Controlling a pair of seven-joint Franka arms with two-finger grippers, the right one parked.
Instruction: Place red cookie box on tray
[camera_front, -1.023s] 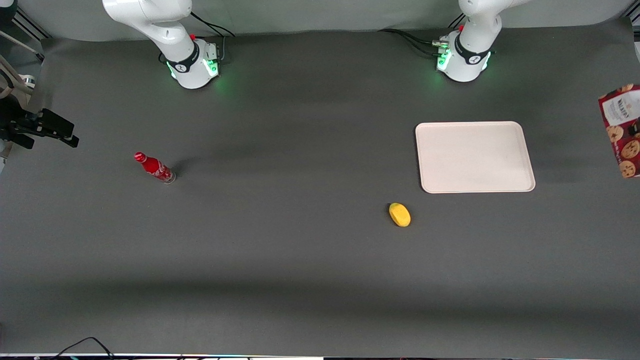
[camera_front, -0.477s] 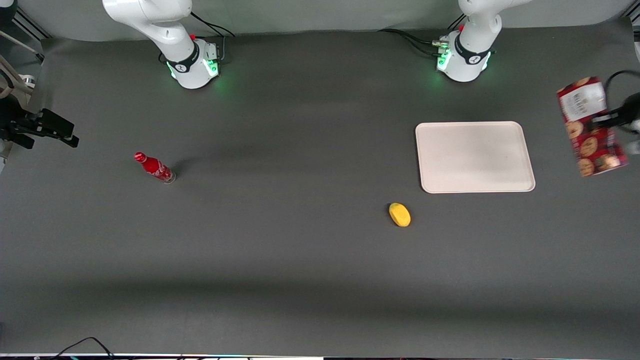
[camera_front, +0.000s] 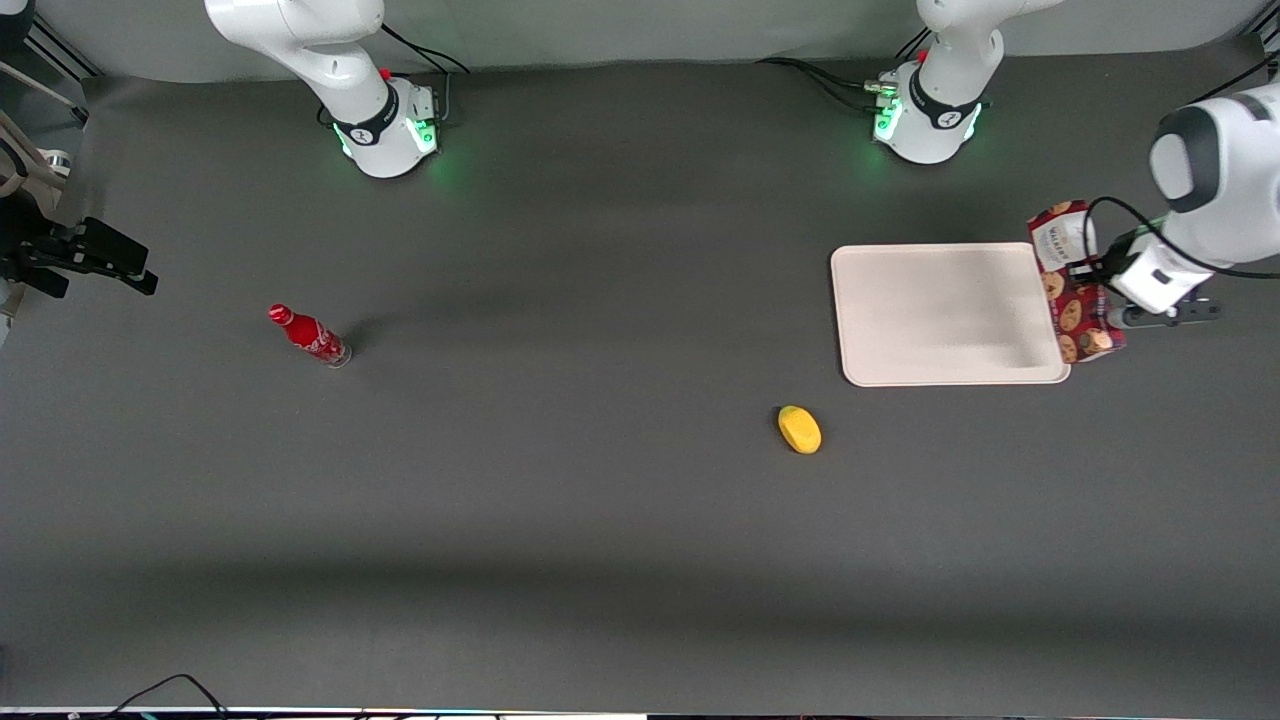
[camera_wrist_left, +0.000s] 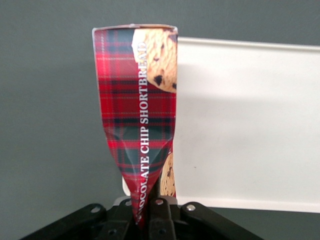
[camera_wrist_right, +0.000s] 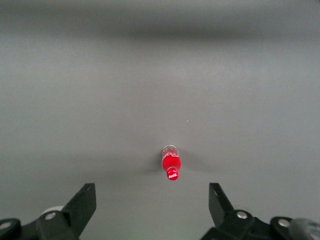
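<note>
the gripper (camera_front: 1098, 288) is clamped tight on the red cookie box (camera_front: 1075, 282), pinching the carton so hard that its wall creases inward at the fingers (camera_wrist_left: 150, 212). it hangs in the air above the tray's (camera_front: 940, 310) edge at the working arm's end of the table, part over the rim, part over the mat.

the table (camera_front: 600, 500) is covered by a matte dark grey mat, with a pale backdrop along the edge where the arm bases stand.

the front view shows the box's white label end and cookie pictures; the left wrist view shows its narrow tartan side printed "chocolate chip shortbread", and the tray (camera_wrist_left: 250, 125) as a smooth cream sheet with a low rim.

a rounded yellow lump (camera_front: 799, 429) lies nearer the front camera than the tray. a small red bottle (camera_front: 308, 336) stands well apart toward the parked arm's end; the right wrist view looks down on its cap (camera_wrist_right: 172, 173).
</note>
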